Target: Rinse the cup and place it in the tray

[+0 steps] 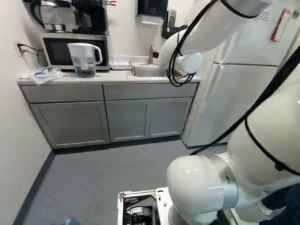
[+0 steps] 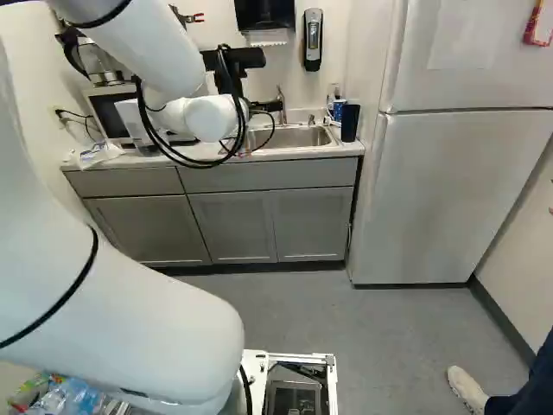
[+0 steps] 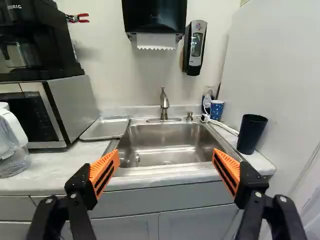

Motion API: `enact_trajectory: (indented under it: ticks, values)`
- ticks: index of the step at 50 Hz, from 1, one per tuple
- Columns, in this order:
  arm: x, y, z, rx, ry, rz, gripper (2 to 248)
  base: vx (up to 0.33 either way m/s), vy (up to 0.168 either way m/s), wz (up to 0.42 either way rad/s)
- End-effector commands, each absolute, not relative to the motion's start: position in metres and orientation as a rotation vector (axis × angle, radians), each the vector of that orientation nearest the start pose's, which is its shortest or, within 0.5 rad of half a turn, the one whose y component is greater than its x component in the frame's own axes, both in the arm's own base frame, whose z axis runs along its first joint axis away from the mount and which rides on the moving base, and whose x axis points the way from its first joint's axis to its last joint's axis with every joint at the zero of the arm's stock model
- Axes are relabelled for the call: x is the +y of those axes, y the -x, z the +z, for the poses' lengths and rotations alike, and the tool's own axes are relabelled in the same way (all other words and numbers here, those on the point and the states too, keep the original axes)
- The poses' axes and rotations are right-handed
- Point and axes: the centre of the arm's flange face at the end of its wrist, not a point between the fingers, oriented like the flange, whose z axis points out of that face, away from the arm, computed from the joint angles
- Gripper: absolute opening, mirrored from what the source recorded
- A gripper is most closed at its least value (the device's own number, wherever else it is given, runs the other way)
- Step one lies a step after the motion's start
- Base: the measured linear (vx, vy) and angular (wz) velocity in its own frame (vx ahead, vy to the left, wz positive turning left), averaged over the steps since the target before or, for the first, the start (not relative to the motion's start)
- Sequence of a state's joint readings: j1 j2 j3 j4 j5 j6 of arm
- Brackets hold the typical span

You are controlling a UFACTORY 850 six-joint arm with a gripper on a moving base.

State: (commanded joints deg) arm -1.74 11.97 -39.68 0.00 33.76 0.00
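From my remote seat I see one counter [image 3: 50, 170] with one steel sink [image 3: 165, 142] set into it and one faucet [image 3: 164, 104] standing at the sink's back rim. My one gripper [image 2: 270, 82] faces the sink; its two fingers with orange pads [image 3: 104, 172] stand wide apart, released, holding nothing, with the sink's front rim showing between them

Two cups are on the counter, neither gripped. One, tall and dark [image 3: 251, 134], stands upright near the counter's right edge, just beside the sink. The second, a blue patterned cup [image 3: 216, 110], is by the sink's back right corner, close to the wall. I cannot tell which is to be rinsed

One shallow metal tray [image 3: 106, 128] lies between the sink and one microwave [image 3: 77, 105]. One pitcher [image 1: 83, 60] stands in front of the microwave, and one clear plastic bag [image 1: 45, 74] lies at the counter's left edge. One towel dispenser [image 3: 154, 17] and one soap dispenser [image 3: 194, 47] hang above; one fridge [image 2: 449, 199] stands beyond the counter's right edge
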Motion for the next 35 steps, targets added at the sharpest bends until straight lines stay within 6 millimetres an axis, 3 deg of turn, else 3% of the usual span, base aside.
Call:
enact_trajectory:
  ticks: [35]
  values:
    - [-0.013,-0.443,0.623,0.035,2.326,-2.141,247,0.000,0.000,0.000]
